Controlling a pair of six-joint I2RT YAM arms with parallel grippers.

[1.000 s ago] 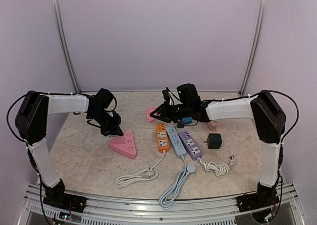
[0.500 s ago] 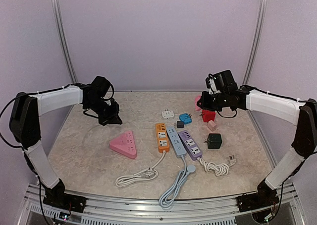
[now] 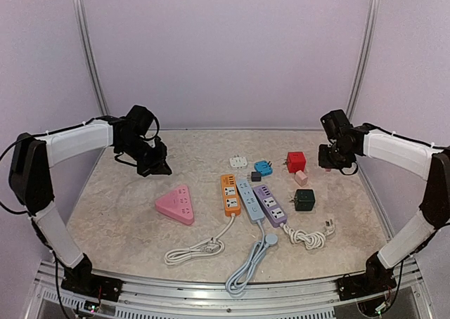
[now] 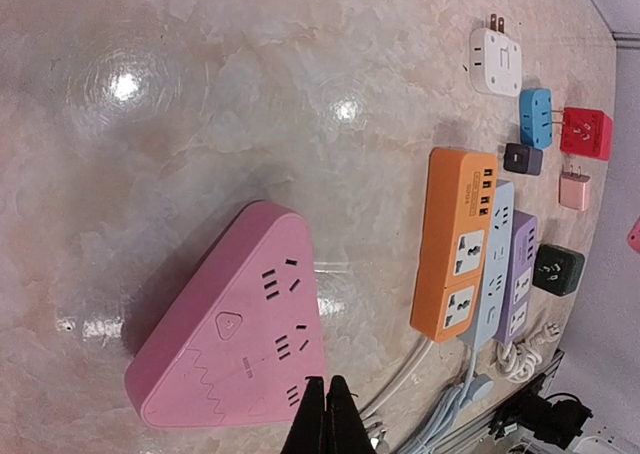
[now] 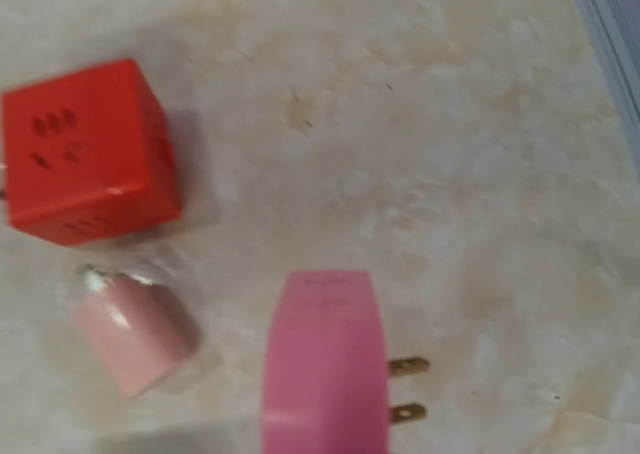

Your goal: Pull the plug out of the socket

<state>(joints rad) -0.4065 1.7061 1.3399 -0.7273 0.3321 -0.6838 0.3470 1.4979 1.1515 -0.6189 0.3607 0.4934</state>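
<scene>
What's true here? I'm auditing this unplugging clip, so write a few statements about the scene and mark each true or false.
1. The right gripper holds a pink plug with its prongs bare. True.
2. The left gripper has its jaws open. False: they are shut on nothing, near the pink triangular socket.
3. A plug sits in the orange strip. False: its outlets are bare.
4. The red cube lies next to a pale pink adapter. True.

- We see the pink plug (image 5: 323, 364) raised above the table, its two brass prongs bare and pointing sideways.
- We see the white socket adapter (image 3: 239, 162) lying flat, well apart from it.
</scene>
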